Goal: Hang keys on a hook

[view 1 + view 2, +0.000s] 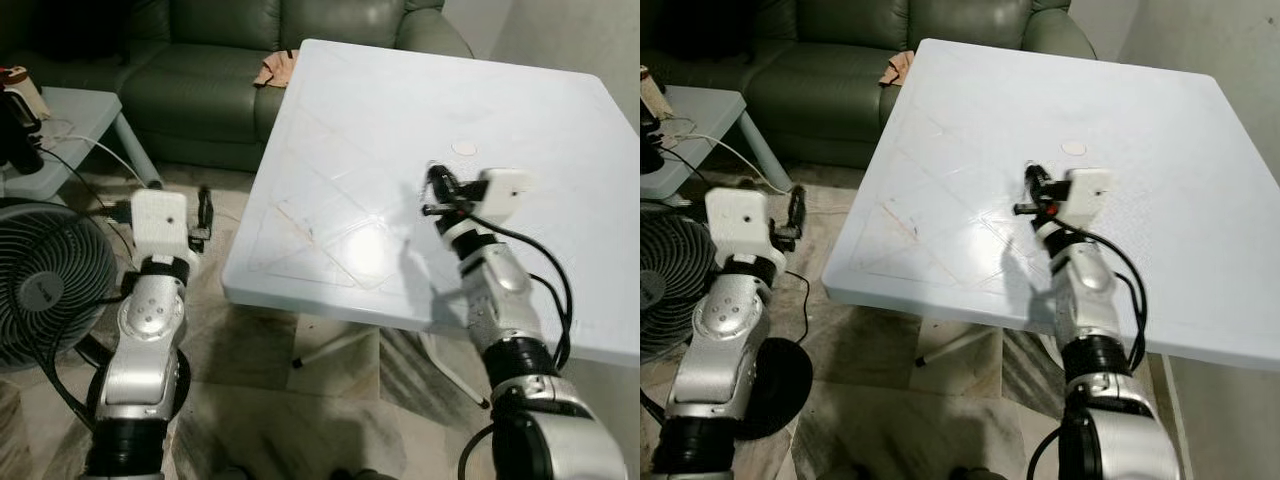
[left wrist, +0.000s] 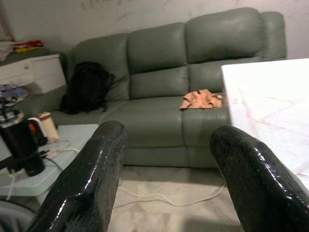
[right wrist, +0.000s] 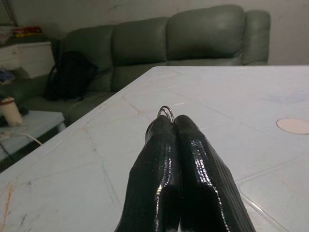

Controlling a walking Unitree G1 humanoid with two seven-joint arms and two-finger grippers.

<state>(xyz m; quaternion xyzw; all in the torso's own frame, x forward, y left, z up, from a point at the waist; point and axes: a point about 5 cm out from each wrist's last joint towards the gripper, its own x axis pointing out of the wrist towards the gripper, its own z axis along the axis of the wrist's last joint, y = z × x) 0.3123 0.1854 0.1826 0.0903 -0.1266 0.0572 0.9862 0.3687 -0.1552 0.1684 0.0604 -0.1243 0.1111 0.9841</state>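
Keys: ring [image 3: 166, 112] pinched at fingertips, ready to carry.
Right gripper [image 1: 434, 190]: clenched on ring, above white table [image 1: 560, 130].
Left gripper [image 1: 204, 212]: released, idle beside table, left.

Glossy black fingers [image 3: 193, 159] pinched on a thin metal key ring [image 3: 166, 112] — white table [image 1: 560, 130] smooth, slightly glossy, scratched — sofa [image 2: 193, 63] matt leather-like.
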